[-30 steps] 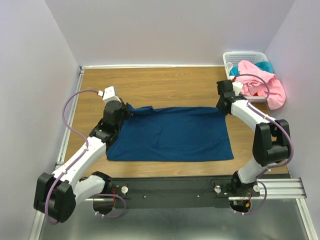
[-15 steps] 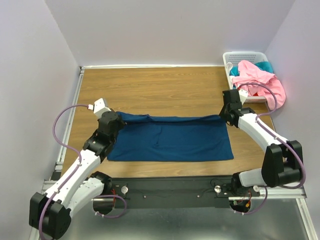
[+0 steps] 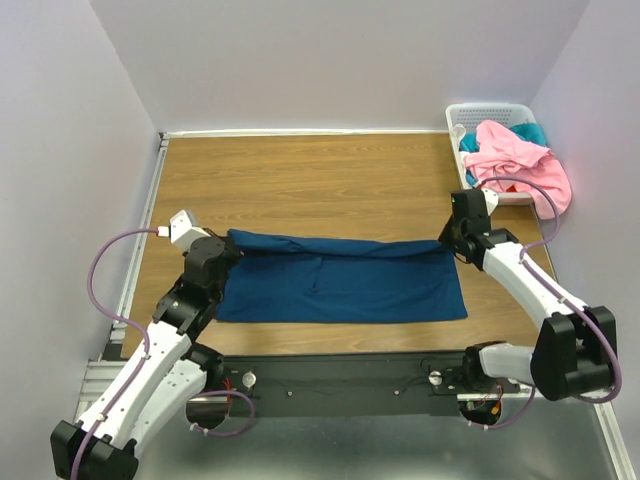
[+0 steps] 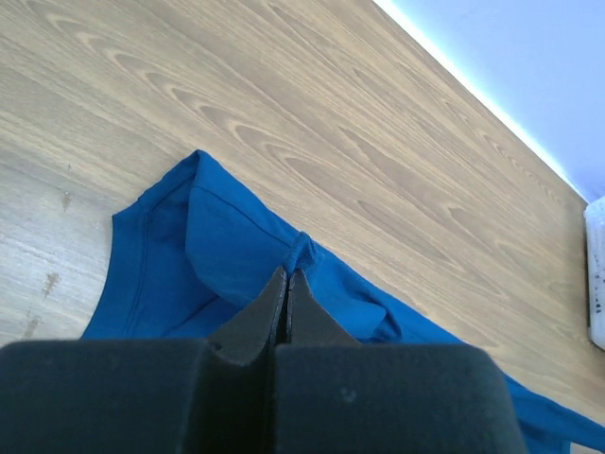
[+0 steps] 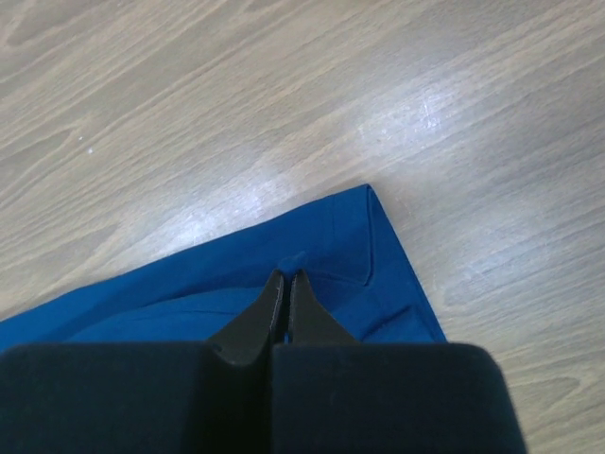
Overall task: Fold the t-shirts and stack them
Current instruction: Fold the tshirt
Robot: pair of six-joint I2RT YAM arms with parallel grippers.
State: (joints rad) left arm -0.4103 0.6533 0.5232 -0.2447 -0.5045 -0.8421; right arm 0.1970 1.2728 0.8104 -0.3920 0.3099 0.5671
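Status: navy tee (image 3: 340,285) on table (image 3: 320,180), far edge held up.
My left gripper (image 4: 287,276) and right gripper (image 5: 286,277) clamp its 2 far corners.

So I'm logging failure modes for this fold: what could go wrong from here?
1. The left claw and right claw each grip only a small pinch of the blue t-shirt at its far hem; either could slip, dropping that side.
2. The cloth bunches beside the left claw, so the fold may land creased or crooked.
3. The pink t-shirt hangs over the white basket rim near the right arm's cable; it might snag.
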